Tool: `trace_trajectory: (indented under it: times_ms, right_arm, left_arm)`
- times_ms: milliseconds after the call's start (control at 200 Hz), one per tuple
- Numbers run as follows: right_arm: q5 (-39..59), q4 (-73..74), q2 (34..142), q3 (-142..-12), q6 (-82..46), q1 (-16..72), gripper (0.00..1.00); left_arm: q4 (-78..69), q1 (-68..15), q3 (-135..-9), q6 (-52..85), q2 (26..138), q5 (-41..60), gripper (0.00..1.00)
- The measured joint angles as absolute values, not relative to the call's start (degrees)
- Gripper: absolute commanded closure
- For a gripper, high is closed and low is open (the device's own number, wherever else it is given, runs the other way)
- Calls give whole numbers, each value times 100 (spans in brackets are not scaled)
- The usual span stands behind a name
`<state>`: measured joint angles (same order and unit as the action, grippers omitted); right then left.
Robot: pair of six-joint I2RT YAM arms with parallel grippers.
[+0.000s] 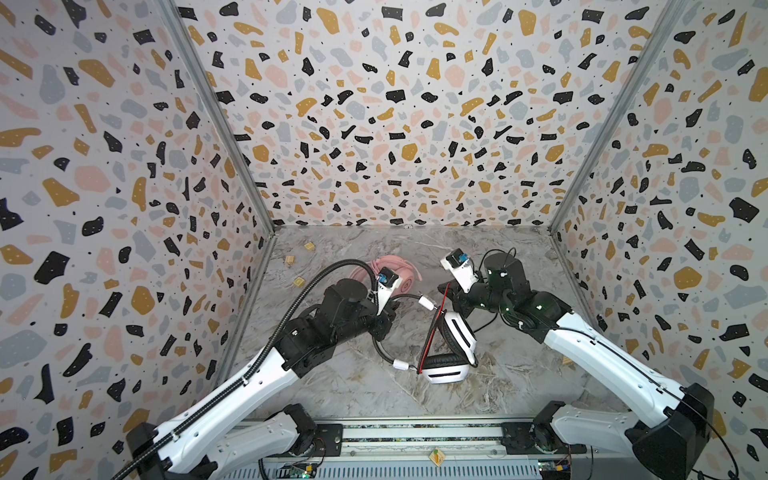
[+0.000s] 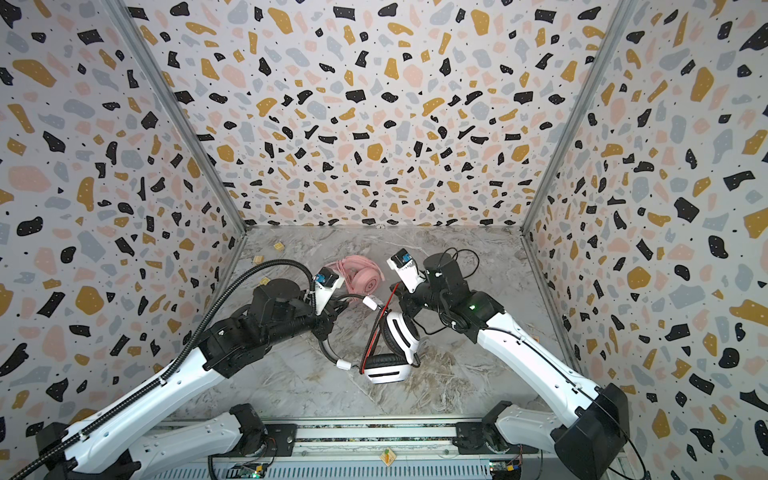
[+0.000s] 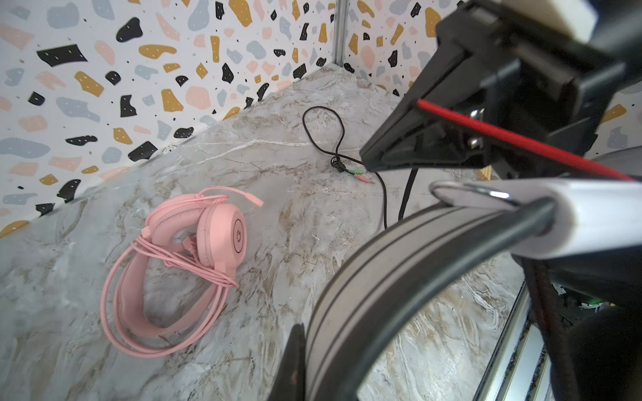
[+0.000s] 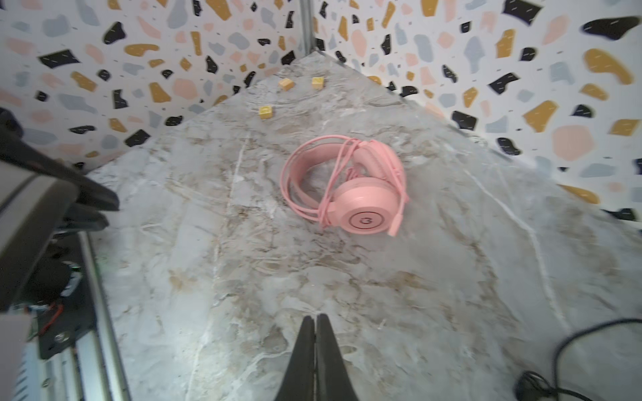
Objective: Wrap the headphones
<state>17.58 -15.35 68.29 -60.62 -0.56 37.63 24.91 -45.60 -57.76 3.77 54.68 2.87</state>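
Observation:
The white-and-black headphones [image 1: 453, 332] [image 2: 399, 332] hang above the table's middle. My left gripper [image 1: 390, 311] [image 3: 305, 333] is shut on their grey striped headband [image 3: 382, 270]. A red cord [image 1: 428, 336] [image 3: 521, 142] runs taut from the lower ear cup up to my right gripper [image 1: 442, 291] [image 4: 315, 317], whose jaws are shut on it. The cord does not show at the fingertips in the right wrist view. The pink headphones [image 1: 365, 266] [image 3: 208, 239] [image 4: 364, 205] lie behind, their thin pink cable looped around them.
A loose black cable [image 3: 326, 139] [image 1: 498, 257] with green and pink plugs lies at the back right, near the right arm. Small wooden cubes [image 1: 289, 259] [image 4: 265, 113] are scattered at the back left. Patterned walls enclose three sides; a metal rail [image 1: 415, 432] runs along the front.

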Motion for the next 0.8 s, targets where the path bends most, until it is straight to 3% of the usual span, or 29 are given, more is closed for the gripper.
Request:
trace_trajectory:
  times_ms: [125,385,796]
  right_arm:
    - [2241,-943,6772,-5610,-331,3680,87]
    - [3035,403,6890,-4779,-906,3553,63]
    - [3835,2397,8034,-4493,-1575,3546,57]
  left_arm:
    - [2622,-4574,-6027,403,5581,746,100]
    - [2333,-4628,-6657,779,5833,1909,100]
    - [2178,-4630,-7172,1173,5885,2410,100]
